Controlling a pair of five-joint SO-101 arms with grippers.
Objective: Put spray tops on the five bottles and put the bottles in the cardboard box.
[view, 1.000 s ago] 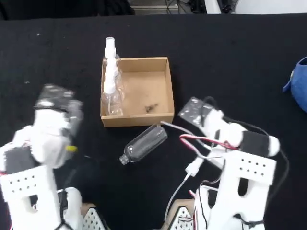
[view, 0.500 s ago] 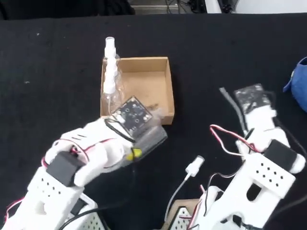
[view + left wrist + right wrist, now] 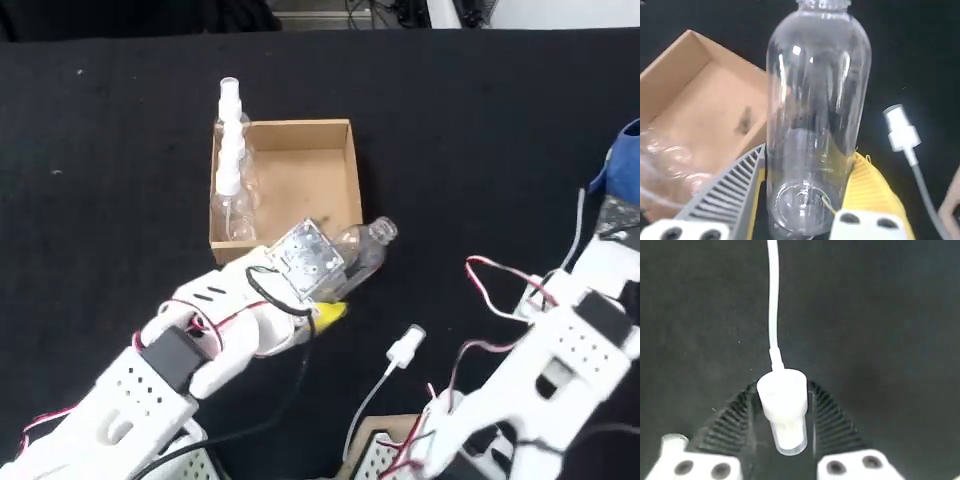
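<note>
Holding clear bottle (image 3: 815,100) by its base in left claw (image 3: 807,155), mid-tabletop beside cardboard box (image 3: 300,125). Pinching spray top (image 3: 782,407) in right claw (image 3: 782,387). Likely light, slick, crushable: grip low, gently, leaving neck free for capping.

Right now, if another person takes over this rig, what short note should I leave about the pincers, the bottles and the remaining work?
Left pincer is shut on an uncapped bottle near the front right corner of the cardboard box.
Right pincer is shut on a spray top.
A second spray top lies loose on the table in front of the box.
Done: three capped bottles stand at the box's left wall.
Left: cap the held bottle, box it; by the task, two of five are not boxed yet.
</note>
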